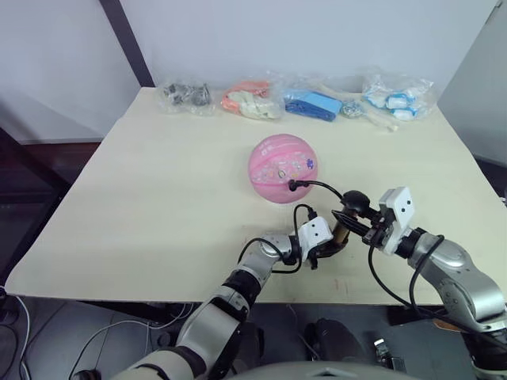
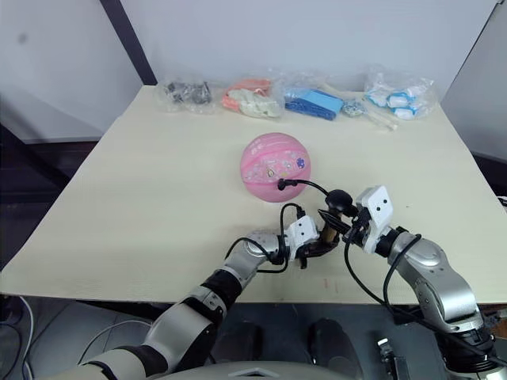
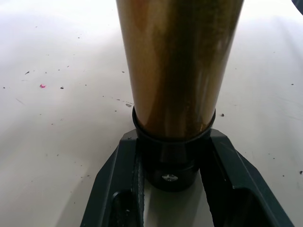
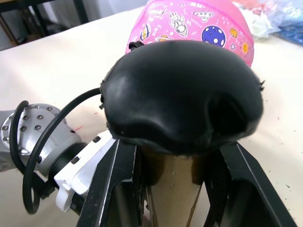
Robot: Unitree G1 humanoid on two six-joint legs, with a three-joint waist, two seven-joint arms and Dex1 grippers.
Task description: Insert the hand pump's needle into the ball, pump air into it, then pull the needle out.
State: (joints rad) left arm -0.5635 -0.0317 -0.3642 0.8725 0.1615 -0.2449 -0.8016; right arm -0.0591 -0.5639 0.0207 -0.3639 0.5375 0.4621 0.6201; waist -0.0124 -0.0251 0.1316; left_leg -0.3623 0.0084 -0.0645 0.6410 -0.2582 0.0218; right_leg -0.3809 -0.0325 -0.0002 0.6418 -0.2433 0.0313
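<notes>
Left eye view: round pink rubber ball with cartoon stickers sits mid-table; at its 5 o'clock the left gripper pinches the slim bronze-gold hand pump at its base, while the right gripper clamps just under the black handle, thin black hose reaching the ball

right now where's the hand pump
In the left eye view the hand pump sits near the table's front edge, just in front of the pink ball, held between the left gripper and right gripper.
</notes>
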